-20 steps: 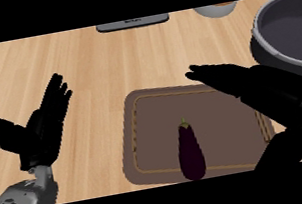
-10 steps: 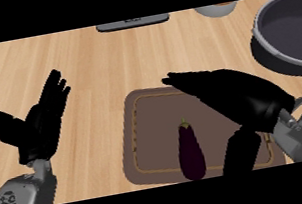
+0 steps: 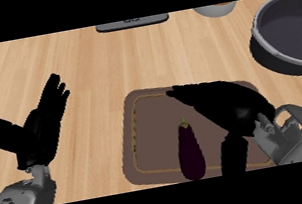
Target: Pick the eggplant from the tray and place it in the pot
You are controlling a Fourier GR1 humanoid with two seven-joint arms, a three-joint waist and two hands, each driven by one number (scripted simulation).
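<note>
We see the eggplant (image 3: pixel 190 152) lying lengthwise on the brown tray (image 3: pixel 140 141), its green stem pointing away from us and its dark body running toward the lower edge of the view. The tray rests flat on the wooden worktop (image 3: pixel 103 66). Our right hand (image 3: pixel 223 104) hangs over the right half of the tray, just beside the eggplant, with its fingers stretched toward the upper left and its thumb pointing down next to the vegetable; it grasps nothing, and we cannot tell whether the thumb touches the eggplant. Our left hand (image 3: pixel 36 132) rests well to the left of the tray, above the bare wood, released, with fingers up and the thumb spread out to the side. The grey pot (image 3: pixel 299 32) stands at the right edge of the view, apart from the tray. At the far edge of the worktop we make out a dark flat object (image 3: pixel 132 22) and a small pale bowl (image 3: pixel 215 9), both partly cut off.
</note>
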